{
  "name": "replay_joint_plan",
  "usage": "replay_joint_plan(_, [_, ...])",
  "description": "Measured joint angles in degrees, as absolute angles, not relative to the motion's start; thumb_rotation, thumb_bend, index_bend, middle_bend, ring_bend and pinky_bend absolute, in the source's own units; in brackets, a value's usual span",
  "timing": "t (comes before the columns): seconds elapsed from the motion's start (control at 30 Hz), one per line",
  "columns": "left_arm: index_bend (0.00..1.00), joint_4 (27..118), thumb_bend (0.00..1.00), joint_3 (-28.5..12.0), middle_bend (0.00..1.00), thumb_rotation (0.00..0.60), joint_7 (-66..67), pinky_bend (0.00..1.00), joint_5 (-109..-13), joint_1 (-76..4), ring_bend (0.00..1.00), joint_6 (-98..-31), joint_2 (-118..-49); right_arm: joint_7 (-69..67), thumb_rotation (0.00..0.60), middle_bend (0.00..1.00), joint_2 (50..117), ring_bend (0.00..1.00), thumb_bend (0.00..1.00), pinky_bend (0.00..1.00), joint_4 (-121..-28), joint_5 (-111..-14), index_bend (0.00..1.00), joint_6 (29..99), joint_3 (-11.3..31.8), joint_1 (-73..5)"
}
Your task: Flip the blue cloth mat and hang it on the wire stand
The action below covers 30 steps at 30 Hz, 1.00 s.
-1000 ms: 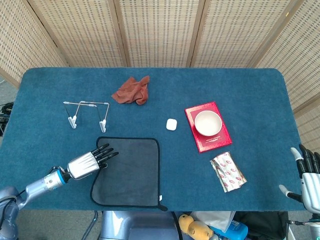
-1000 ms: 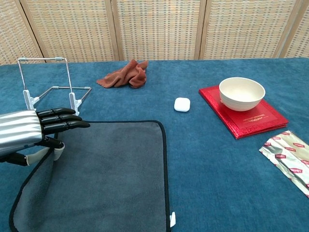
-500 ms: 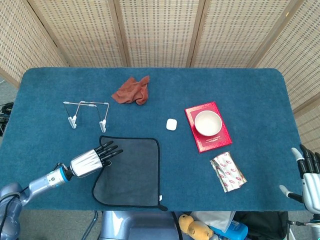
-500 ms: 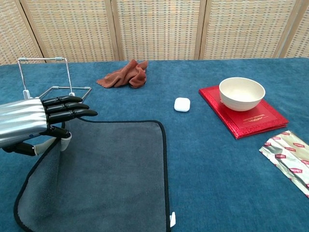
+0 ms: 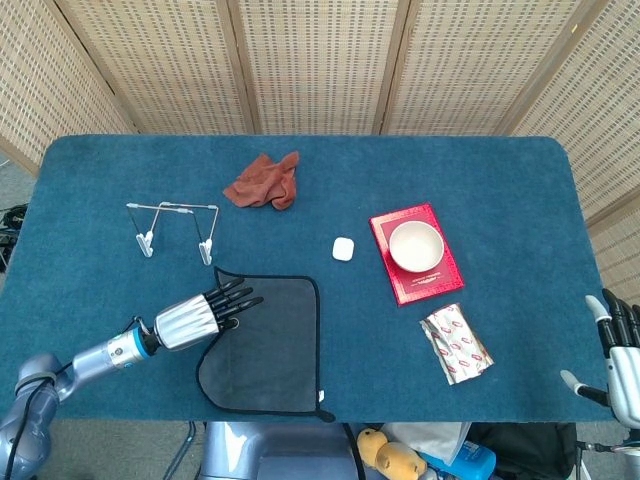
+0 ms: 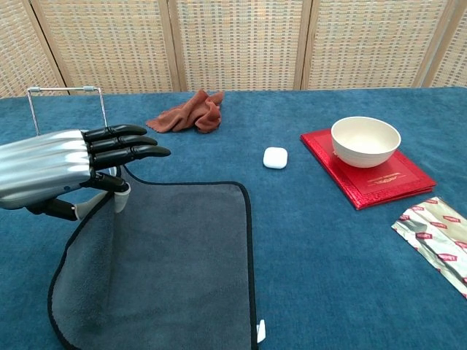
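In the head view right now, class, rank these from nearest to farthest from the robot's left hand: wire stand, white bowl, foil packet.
From the left hand:
1. Wire stand, just behind it, on the left.
2. White bowl, on the red book, right of centre.
3. Foil packet, near the front right.

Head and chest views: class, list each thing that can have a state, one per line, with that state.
cloth mat: left edge lifted, rest flat
left hand: pinching the mat's left edge
right hand: empty, fingers apart
wire stand: upright, nothing on it
bowl: upright on the red book
red-brown cloth: crumpled
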<state>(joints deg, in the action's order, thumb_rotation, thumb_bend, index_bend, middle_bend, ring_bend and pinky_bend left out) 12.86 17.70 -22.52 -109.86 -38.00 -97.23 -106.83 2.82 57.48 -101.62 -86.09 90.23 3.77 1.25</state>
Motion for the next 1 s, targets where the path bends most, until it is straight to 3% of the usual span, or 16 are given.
replay_joint_plan(0.67, [0.54, 14.6, 0.65, 19.6, 0.0, 0.6, -19.8, 0.01, -113.4, -48.1, 0.0, -95.7, -105.9, 1.9, 0.6, 0.0, 57.1, 0.0, 0.0, 0.0, -101.6, -84.9, 0.0, 89.8, 4.2, 1.2])
replay_joint_plan(1.0, [0.54, 17.8, 0.61, 20.2, 0.0, 0.6, -17.8, 0.02, -115.0, -53.1, 0.0, -91.7, -106.4, 1.3, 0.6, 0.0, 56.8, 0.0, 0.0, 0.0, -101.6, -84.4, 0.0, 89.7, 4.4, 1.2])
